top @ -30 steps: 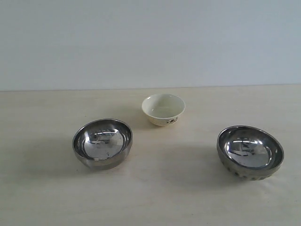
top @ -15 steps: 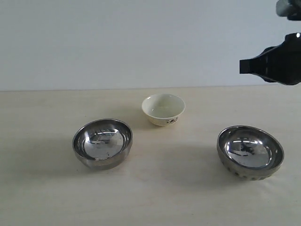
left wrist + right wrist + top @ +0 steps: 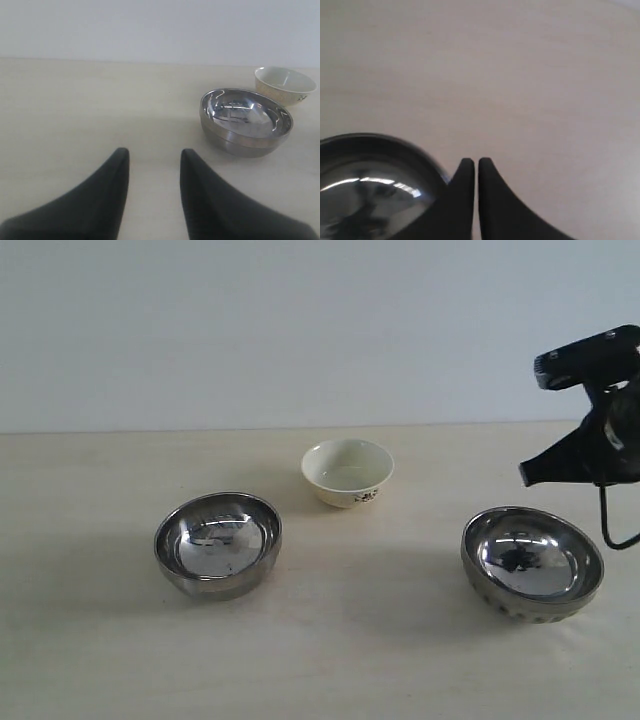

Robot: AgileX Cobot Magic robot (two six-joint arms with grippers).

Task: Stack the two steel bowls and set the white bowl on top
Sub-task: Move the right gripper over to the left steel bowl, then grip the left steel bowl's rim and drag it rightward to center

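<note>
A smooth steel bowl (image 3: 218,543) sits on the table at the left; the left wrist view shows this smooth steel bowl (image 3: 246,121) too. A dimpled steel bowl (image 3: 532,562) sits at the right, and the right wrist view catches part of that dimpled steel bowl (image 3: 370,187). Behind and between them stands the white bowl (image 3: 347,471) with its dark floral mark, also the white bowl (image 3: 285,85) past the smooth one. My right gripper (image 3: 527,476) hangs above the dimpled bowl's far right rim, its jaws shut (image 3: 471,161) and empty. My left gripper (image 3: 152,153) is open over bare table, out of the exterior view.
The pale wooden table (image 3: 350,650) runs back to a plain white wall (image 3: 300,330). A black cable (image 3: 606,525) loops down from the right arm beside the dimpled bowl.
The right arm has come in from the upper right and dropped lower, toward the dimpled steel bowl. All three bowls stay where they were.
</note>
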